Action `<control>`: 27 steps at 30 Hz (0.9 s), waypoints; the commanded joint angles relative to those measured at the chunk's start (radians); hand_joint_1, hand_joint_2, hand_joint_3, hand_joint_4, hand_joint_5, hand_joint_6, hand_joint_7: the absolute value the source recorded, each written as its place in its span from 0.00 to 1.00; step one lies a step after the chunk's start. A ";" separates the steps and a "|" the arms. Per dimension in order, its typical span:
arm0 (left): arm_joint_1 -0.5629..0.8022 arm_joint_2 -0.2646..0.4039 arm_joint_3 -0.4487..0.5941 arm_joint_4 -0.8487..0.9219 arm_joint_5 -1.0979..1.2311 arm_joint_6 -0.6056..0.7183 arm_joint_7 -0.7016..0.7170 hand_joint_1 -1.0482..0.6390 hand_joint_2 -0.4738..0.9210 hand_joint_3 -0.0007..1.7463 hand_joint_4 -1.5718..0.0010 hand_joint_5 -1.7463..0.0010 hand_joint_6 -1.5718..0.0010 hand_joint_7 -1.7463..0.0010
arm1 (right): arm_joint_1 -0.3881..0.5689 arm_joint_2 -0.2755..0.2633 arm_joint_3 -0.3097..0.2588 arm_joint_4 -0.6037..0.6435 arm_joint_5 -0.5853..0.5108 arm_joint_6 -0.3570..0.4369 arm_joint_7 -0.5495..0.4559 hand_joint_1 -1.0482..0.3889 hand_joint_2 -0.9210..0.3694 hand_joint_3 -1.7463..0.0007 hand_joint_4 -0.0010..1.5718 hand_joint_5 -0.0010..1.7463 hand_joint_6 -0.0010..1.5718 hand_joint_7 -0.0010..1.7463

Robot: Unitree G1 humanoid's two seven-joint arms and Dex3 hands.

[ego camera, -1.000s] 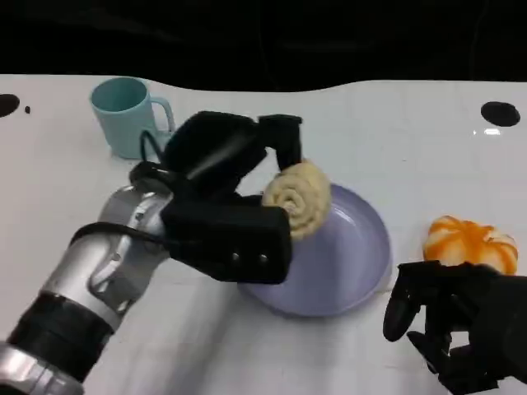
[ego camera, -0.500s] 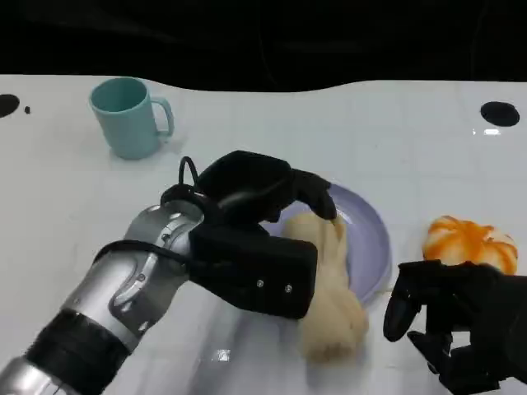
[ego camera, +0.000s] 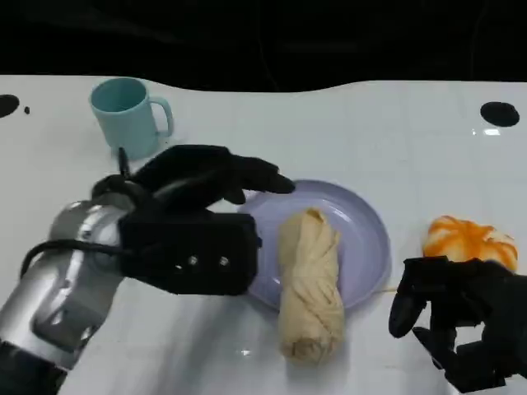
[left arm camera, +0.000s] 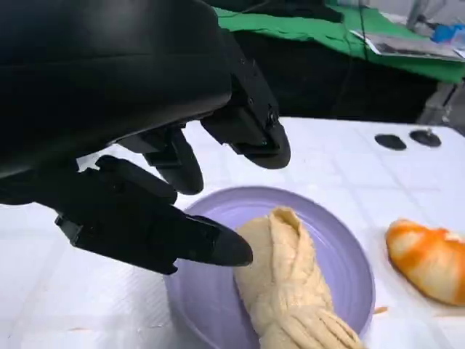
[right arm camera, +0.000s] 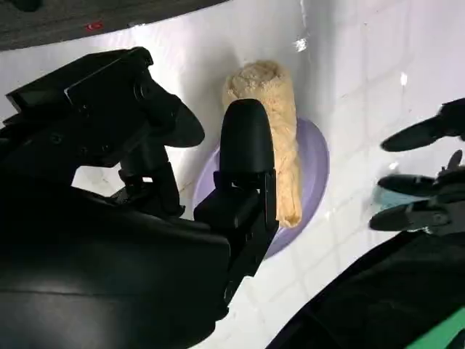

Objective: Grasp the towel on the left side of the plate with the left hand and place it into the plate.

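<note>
So the rolled-up beige towel [ego camera: 310,284] is lying lengthwise across the lavender plate [ego camera: 368,239], with its far end sitting inside the plate and its near end hanging over the plate's front rim onto the white tabletop [ego camera: 387,132]. It's kind of twisted, like a rope, and nothing is touching it. In the left wrist view the towel [left arm camera: 294,287] is running from the plate's middle out past the edge of the plate [left arm camera: 349,254].

The left hand [ego camera: 198,210] is hovering just left of the plate, with its fingers [ego camera: 255,177] spreading wide and reaching out over the plate's left rim, holding nothing. From the left wrist camera you can see those fingers [left arm camera: 218,243] sitting apart from each other above the plate, close to the towel but not on it.

The right hand [ego camera: 461,317] is hanging low at the near right corner, beside the plate, with its fingers curling inward and nothing in them.

Other stuff on the tabletop: a teal mug [ego camera: 125,115] is standing upright at the far left, handle pointing right, and an orange-and-white pumpkin-looking thing [ego camera: 469,240] is sitting right of the plate, just behind the right hand.
</note>
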 commanded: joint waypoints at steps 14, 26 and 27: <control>0.362 -0.124 0.395 -0.540 -0.700 0.697 0.031 0.55 0.68 0.70 0.52 0.19 0.45 0.47 | 0.002 -0.008 -0.009 -0.006 0.017 0.004 0.007 0.74 0.28 0.37 0.45 1.00 0.44 0.83; 0.429 -0.110 0.506 -0.597 -0.952 0.973 0.083 0.58 0.76 0.73 0.48 0.00 0.55 0.02 | -0.004 -0.020 -0.020 0.020 0.018 -0.029 0.008 0.74 0.29 0.37 0.46 1.00 0.45 0.82; 0.427 -0.111 0.507 -0.580 -0.963 0.981 0.082 0.58 0.77 0.72 0.49 0.00 0.57 0.01 | -0.004 -0.021 -0.019 0.024 0.015 -0.035 0.007 0.74 0.29 0.37 0.46 1.00 0.45 0.82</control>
